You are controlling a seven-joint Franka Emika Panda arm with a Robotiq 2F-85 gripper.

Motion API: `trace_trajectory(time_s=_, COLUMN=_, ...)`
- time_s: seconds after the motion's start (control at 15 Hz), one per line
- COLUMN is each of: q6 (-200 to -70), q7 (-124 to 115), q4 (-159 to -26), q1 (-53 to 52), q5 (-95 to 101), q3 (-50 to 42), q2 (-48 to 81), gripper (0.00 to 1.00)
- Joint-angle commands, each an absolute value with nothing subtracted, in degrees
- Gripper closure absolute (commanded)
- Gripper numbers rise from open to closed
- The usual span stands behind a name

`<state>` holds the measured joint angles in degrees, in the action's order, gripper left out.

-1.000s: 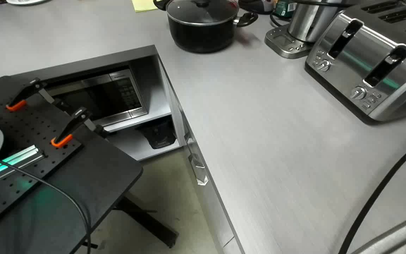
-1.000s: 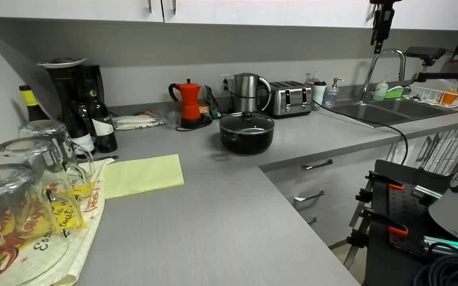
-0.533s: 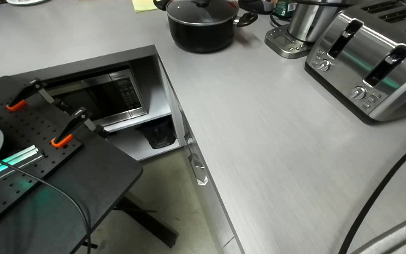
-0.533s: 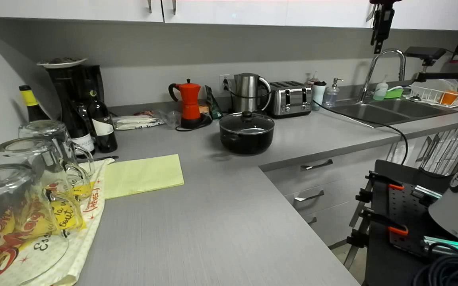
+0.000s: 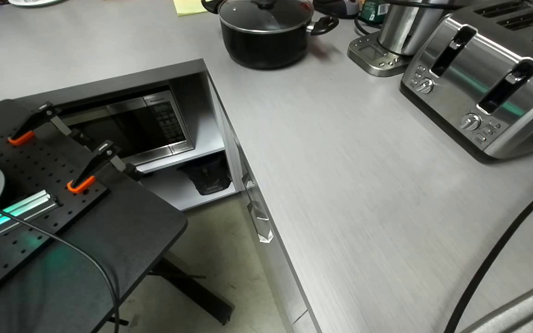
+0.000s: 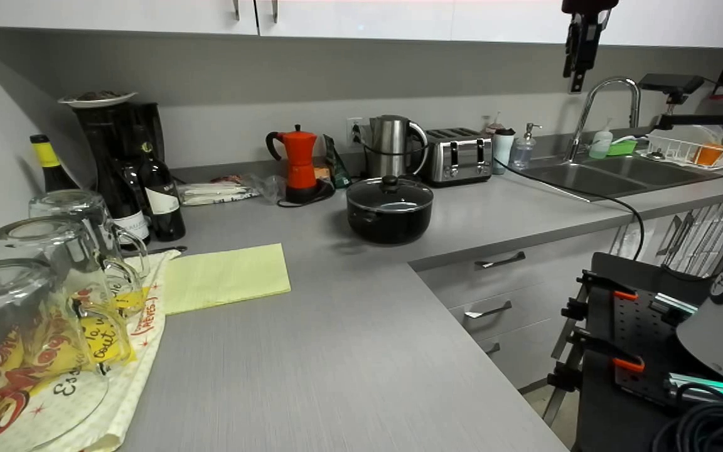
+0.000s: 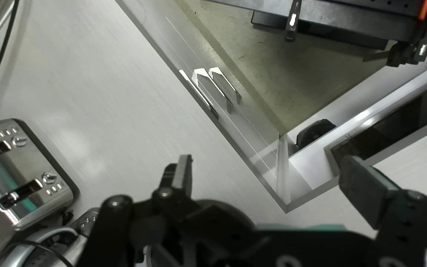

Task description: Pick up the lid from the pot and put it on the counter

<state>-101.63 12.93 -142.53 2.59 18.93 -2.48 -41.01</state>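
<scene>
The round glass lid (image 5: 266,17) with a black knob sits on the black pot (image 5: 266,50) on the grey counter (image 5: 363,185). Lid (image 6: 381,196) and pot (image 6: 390,227) also show in an exterior view, near the counter's inner corner. My gripper (image 6: 576,88) hangs high in the air, to the right of the pot and well above it there. In the wrist view my gripper (image 7: 269,178) is open, with nothing between its fingers. A dark rounded shape behind the gripper, mostly hidden, looks like part of the pot (image 7: 228,211).
A toaster (image 6: 460,160), steel kettle (image 6: 390,147) and red moka pot (image 6: 300,160) stand behind the pot. Glass mugs (image 6: 54,282) and a yellow cloth (image 6: 226,276) lie left. A sink (image 6: 612,176) is right. A black cable (image 5: 502,249) crosses the counter.
My gripper has moved a little left and down in an exterior view within the last half second. The pot and lid have not moved.
</scene>
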Motion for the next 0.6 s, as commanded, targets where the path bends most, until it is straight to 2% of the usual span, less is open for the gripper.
trace_trajectory(time_s=0.0, q6=-104.91, q7=14.10, q4=-135.48, q1=0.34, q5=19.45, q3=-2.89, q2=-29.74, gripper=0.00)
trace_trajectory(time_s=0.53, q6=-111.90, q7=27.27, q4=-117.46, q1=-0.10, q5=11.58, q3=-6.44, q2=-5.25, gripper=0.00)
